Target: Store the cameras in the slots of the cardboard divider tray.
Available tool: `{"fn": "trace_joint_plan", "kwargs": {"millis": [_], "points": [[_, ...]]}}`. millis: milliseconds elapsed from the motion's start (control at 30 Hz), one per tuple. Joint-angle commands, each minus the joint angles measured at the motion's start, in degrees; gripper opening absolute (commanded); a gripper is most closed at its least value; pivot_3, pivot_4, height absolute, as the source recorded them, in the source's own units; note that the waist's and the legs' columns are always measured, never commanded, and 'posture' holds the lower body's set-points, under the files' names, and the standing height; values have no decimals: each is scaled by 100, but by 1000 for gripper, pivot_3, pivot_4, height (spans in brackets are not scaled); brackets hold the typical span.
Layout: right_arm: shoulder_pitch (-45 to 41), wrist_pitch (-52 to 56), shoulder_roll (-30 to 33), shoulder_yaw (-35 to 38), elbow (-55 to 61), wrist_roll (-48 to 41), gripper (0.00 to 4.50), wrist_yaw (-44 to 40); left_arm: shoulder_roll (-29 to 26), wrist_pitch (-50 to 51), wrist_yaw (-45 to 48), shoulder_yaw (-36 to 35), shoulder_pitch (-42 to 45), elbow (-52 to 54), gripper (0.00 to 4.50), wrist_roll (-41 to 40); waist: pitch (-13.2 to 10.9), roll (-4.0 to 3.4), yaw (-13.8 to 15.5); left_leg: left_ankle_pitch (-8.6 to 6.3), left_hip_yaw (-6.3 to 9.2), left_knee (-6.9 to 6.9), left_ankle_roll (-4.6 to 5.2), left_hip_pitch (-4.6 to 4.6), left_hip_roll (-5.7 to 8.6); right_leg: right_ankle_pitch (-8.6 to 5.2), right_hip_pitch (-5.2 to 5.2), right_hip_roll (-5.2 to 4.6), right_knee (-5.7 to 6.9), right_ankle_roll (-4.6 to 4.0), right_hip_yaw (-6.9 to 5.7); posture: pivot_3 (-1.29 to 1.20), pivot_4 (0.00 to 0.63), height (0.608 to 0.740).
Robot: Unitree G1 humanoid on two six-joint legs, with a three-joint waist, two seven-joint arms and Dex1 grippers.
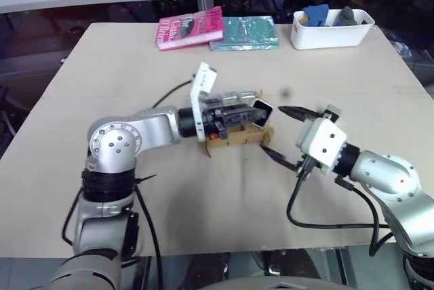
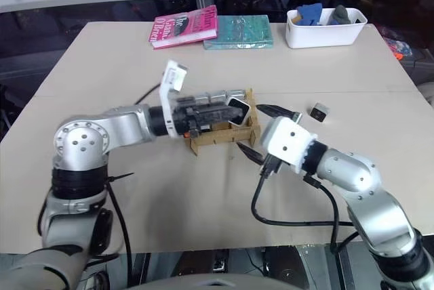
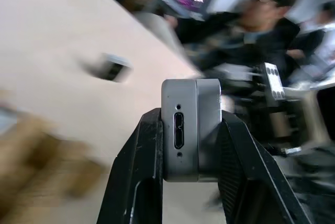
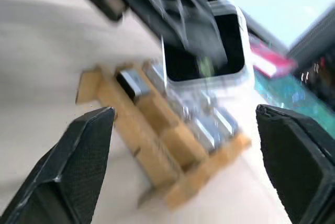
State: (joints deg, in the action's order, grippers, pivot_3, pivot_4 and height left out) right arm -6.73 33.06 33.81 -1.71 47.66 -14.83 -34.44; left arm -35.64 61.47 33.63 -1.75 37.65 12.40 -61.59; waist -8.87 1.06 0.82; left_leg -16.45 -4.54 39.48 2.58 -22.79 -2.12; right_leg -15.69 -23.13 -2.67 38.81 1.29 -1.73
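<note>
Left tool point(image 3: 191, 145) clamps a small silver-grey boxy camera point(image 3: 191, 130) above the brown cardboard divider tray point(image 1: 237, 139); right tool point(image 1: 281, 134), just beside, gapes wide, empty.

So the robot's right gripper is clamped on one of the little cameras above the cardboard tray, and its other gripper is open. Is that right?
Not quite: the left gripper is the one clamped on the camera, as the left wrist view shows. It does hold it above the cardboard tray, and the open one is the right gripper, its fingers spread wide beside the tray.
</note>
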Motion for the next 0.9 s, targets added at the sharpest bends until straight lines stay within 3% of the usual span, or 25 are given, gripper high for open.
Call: {"fn": "trace_joint_plan", "kwargs": {"millis": [33, 167, 267, 533, 900], "points": [[590, 217, -11, 1394, 478, -1265, 4400, -291, -527, -1015, 1412, 517, 260, -437, 759, 1145, 0, 0, 5, 0, -5, -3, 0, 2, 1, 0, 0, -1, 0, 0, 0, 0, 150, 740], [1333, 17, -63, 2805, 542, -2902, 4400, -590, -636, -1968, 2474, 1177, 711, -1271, 759, 2230, 0, 0, 28, 0, -1, -3, 1, 2, 4, 0, 5, 0, -5, 1, -17, 0, 150, 740], [1767, -43, 166, 3328, 553, -3346, 4400, -772, -560, -2576, 3088, 1621, 1049, -1899, 759, 2955, 0, 0, 9, -1, -4, -3, 3, 3, 5, 0, 6, 2, -5, 1, -15, 0, 150, 740], [2489, -361, 506, 3879, 470, -3436, 4400, -938, -276, -3608, 4009, 2095, 1680, -3208, 759, 4205, -1, 2, -10, -3, -8, -5, 5, 0, -1, -1, -1, 15, -5, 1, 15, 0, 150, 740], [2814, -681, 508, 3761, 555, -3287, 4400, -705, 130, -4642, 4352, 2189, 1742, -4212, 759, 5184, -2, 4, -3, -4, -6, -3, 7, -4, -1, -1, -2, 12, -6, 2, 14, 0, 150, 740]]}}
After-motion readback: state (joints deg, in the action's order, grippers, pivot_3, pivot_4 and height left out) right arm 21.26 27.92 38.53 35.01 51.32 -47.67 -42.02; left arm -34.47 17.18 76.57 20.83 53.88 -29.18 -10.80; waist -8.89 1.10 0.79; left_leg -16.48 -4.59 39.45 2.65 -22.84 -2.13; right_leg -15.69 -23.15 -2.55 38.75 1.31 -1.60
